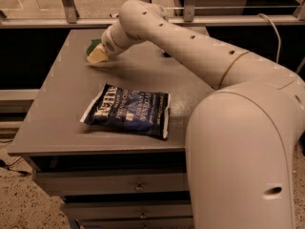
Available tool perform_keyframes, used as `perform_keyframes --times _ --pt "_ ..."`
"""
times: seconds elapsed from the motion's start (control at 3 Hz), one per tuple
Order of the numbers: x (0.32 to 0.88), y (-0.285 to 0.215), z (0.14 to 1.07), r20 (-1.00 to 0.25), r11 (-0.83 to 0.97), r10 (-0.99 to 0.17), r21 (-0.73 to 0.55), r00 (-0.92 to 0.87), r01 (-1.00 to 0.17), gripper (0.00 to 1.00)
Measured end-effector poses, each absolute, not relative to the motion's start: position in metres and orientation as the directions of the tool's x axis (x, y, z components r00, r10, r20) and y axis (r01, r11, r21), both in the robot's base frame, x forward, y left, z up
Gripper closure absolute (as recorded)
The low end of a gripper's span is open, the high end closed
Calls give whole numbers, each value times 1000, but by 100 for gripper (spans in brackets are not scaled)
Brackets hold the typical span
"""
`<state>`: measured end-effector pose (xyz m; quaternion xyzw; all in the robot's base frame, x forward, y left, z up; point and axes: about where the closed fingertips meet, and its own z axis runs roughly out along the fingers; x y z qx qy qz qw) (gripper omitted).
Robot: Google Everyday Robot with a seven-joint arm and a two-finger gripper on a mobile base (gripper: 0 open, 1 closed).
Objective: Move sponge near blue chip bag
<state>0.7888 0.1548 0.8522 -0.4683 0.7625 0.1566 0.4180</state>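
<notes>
pincer (101, 50) is closing on the small pale-yellow sponge with a dark green top (96, 57) over the grey counter (62, 128).
the sponge is sitting at the pincer's fingers at about 11 o'clock from the large flat dark-blue crinkly chip bag with white lettering (127, 110), well apart from it; the bag is lying flat near the counter's front edge.
</notes>
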Motion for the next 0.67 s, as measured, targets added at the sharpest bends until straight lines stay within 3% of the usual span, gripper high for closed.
perform_keyframes --times 0.33,0.67 --pt "787 154 852 -786 517 -581 -155 -212 -842 62" --pt "785 146 877 -817 521 -552 -184 -165 -833 93"
